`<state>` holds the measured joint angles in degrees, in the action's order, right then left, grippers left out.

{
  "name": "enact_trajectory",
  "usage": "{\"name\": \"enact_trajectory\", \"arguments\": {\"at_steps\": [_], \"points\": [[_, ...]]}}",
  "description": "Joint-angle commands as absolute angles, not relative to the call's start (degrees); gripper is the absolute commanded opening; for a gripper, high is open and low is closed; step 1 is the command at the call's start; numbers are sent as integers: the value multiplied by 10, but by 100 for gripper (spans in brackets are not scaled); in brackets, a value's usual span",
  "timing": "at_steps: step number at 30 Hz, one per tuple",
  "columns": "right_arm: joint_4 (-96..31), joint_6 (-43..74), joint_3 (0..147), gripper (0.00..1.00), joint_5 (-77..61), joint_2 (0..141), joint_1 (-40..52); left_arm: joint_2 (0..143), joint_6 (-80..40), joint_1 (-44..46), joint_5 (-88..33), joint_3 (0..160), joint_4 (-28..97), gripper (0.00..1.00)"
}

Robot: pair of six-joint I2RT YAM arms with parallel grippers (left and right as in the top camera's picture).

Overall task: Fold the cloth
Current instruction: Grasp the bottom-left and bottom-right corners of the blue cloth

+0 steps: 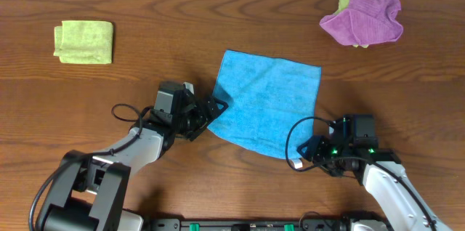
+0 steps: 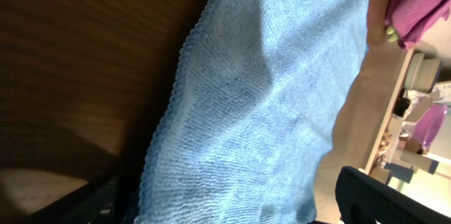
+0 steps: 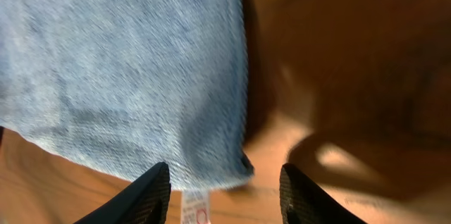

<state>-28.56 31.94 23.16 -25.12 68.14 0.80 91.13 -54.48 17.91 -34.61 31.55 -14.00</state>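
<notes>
Both the left pincer (image 1: 215, 107) and the right pincer (image 3: 225, 182), open and empty, straddle near corners of the blue cloth (image 1: 269, 100) lying flat on the surface (image 1: 145, 78), apparently to lift that edge for folding.

A dark brown wooden table (image 1: 167, 13) spreads wide, its grain running sideways; warm light pools on it, leaving soft shadows.

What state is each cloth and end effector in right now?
Blue cloth: spread flat, unfolded.
Green cloth: folded, far left.
Purple cloth: crumpled heap, far right.
Left end effector: open, at the blue cloth's left edge.
Right end effector: open, straddling its near right corner.
</notes>
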Motion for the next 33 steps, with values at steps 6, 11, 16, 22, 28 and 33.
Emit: {"name": "enact_trajectory", "arguments": {"at_steps": [6, 11, 16, 22, 28, 33], "points": [[-237, 340, 216, 50, -249, 683, 4, 955, -573, 185, -327, 301, -128, 96], [-229, 347, 209, 49, -248, 683, 4, 955, -573, 189, -331, 301, -128, 97], [-226, 347, 209, 47, -240, 683, 4, 955, -575, 213, -325, 301, -128, 100], [-204, 347, 209, 39, -239, 693, 4, 955, -575, 218, -312, 301, -128, 49], [-181, 351, 209, 14, -239, 728, 4, 955, -579, 218, -311, 301, -128, 9], [-175, 351, 209, 1, -241, 731, 4, 955, -579, 218, -312, 301, -135, 6]]}}
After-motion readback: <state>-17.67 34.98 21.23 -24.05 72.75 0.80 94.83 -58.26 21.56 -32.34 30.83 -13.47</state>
